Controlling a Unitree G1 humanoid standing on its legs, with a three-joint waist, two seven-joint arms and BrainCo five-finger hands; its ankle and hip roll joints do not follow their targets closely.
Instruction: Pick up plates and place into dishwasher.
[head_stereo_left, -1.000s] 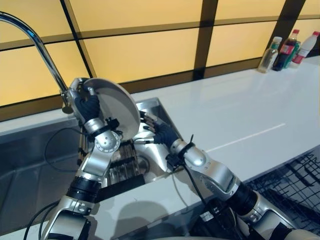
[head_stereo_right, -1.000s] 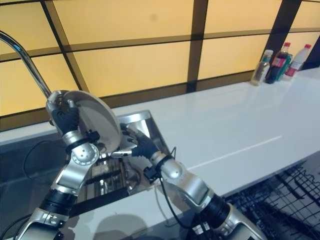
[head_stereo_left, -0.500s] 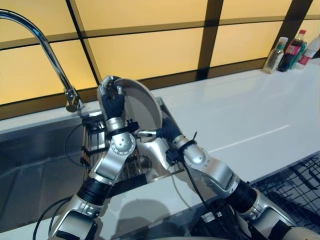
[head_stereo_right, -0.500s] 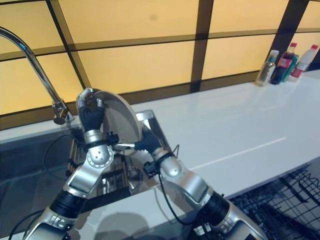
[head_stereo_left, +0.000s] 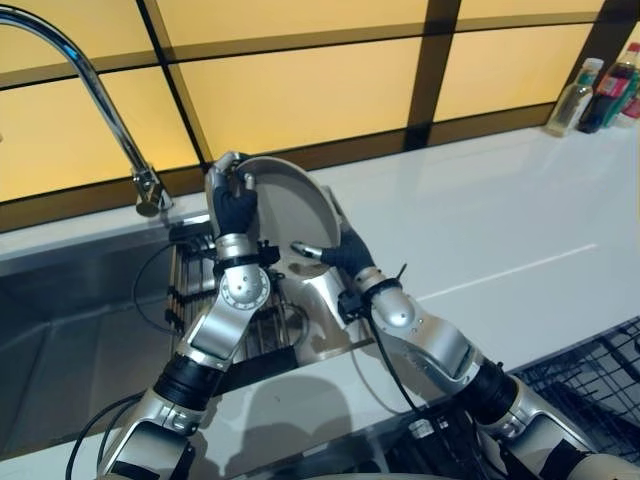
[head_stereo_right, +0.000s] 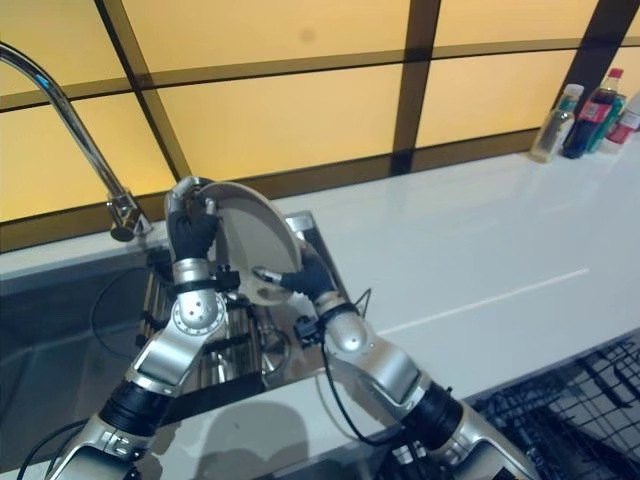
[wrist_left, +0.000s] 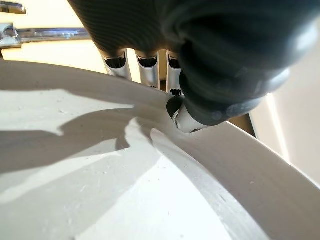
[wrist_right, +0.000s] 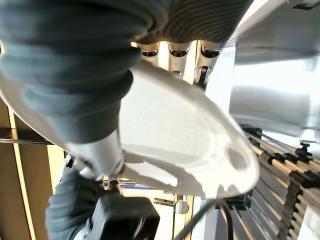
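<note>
The left robot hand (head_stereo_left: 236, 205) grips one plate, and the right robot hand (head_stereo_left: 342, 252) is closing on it.

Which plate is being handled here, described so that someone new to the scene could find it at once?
Start at the steel sink under the curved tap. Above its right end, over a wire rack, a pale round plate is held on edge by the left hand: the left hand pinches its top rim, the right hand is closing on its lower edge. It is the one dish raised off everything else.
</note>
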